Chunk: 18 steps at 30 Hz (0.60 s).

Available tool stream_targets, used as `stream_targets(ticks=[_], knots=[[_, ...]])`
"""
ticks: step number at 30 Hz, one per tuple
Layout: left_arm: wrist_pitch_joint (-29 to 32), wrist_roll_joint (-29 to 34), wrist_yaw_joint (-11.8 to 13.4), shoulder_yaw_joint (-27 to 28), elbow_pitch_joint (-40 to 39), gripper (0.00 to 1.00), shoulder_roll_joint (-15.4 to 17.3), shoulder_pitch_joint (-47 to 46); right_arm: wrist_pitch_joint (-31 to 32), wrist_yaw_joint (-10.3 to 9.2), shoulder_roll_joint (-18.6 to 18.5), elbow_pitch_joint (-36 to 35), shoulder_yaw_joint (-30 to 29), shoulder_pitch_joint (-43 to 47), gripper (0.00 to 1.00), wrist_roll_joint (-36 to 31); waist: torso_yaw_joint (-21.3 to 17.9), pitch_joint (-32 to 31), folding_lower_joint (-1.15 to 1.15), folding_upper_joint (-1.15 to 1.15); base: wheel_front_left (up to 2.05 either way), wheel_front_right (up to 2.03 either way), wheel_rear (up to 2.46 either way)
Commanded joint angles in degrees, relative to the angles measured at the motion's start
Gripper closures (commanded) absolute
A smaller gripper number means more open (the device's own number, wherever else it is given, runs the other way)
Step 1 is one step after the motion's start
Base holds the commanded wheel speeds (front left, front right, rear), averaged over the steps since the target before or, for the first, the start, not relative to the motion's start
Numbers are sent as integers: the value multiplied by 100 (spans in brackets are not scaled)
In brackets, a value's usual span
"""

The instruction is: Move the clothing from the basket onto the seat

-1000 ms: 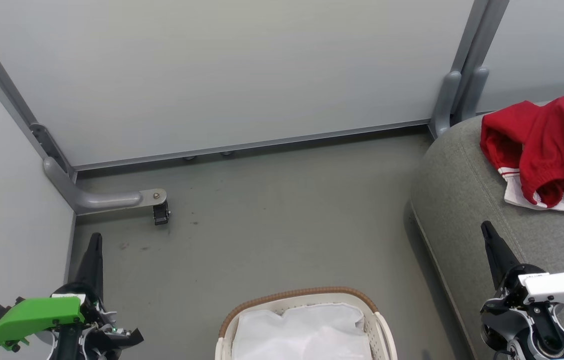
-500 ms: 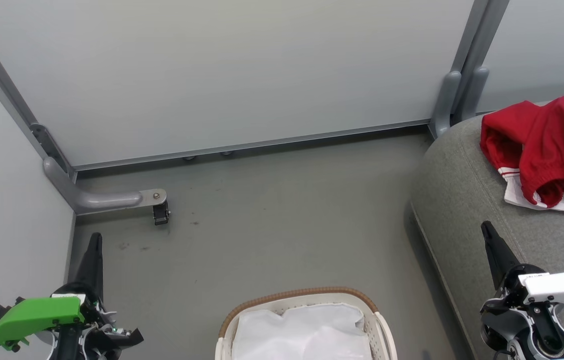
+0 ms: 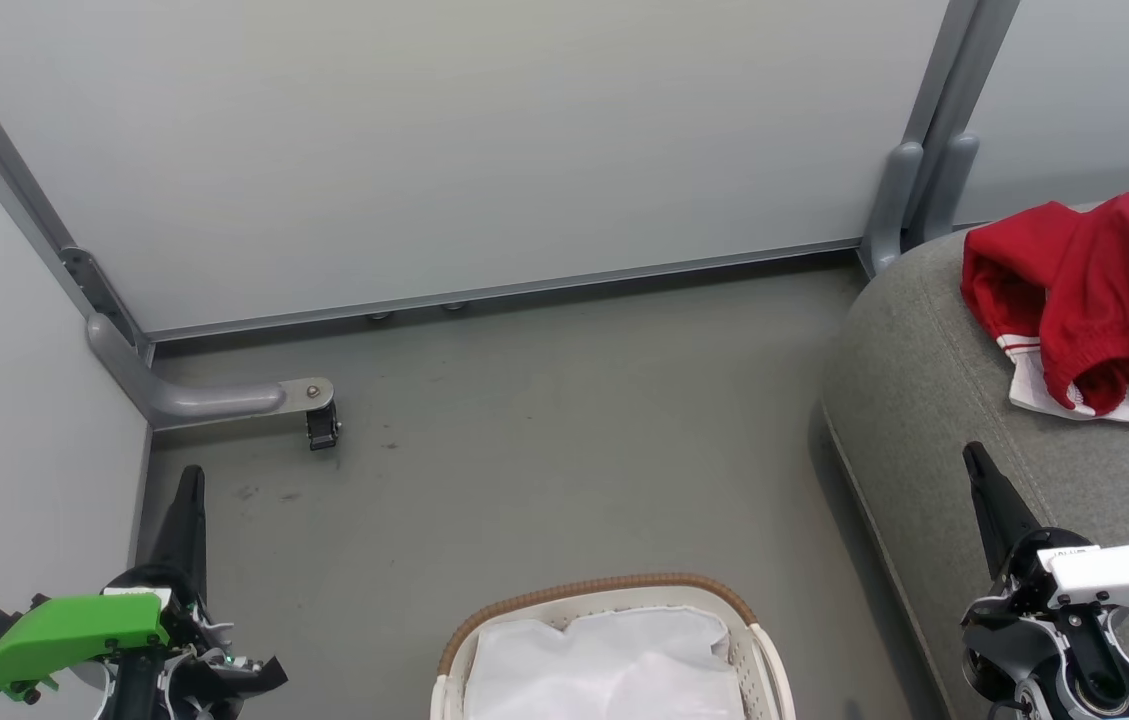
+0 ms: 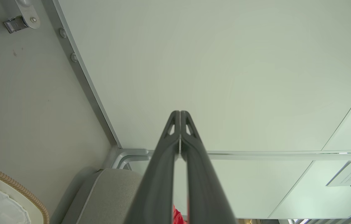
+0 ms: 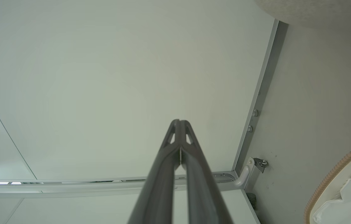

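Lying heaped on the grey seat [image 3: 924,400], far right: red clothing [image 3: 1094,290]. On the floor [image 3: 544,440], bottom centre, the basket [image 3: 594,588], white lining [image 3: 614,670] showing. Both left gripper [image 3: 191,478] and right gripper [image 3: 974,458] low, fingers clenched together, grasping nothing.

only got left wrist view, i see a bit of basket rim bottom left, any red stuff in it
Observer: No red. In head view, the part of the basket in frame holds white lining.
Operator: so where's the clothing
Observer: The clothing lies bunched on the seat, at the far right of head view.
Operator: right gripper got anything
Observer: No. The right gripper is shut and empty, pointing at the wall.
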Motion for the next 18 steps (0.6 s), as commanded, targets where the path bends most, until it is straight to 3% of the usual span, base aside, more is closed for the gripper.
stream_targets(ticks=[1,18], knots=[[24,-5,-25,14,-10,100,11,-59,6,0,-32,-19,-10,60,100,19,0,0,0,0,0,0,0],[25,-5,-25,14,-10,100,10,-59,5,0,-32,-19,-10,60,100,19,0,0,0,0,0,0,0]])
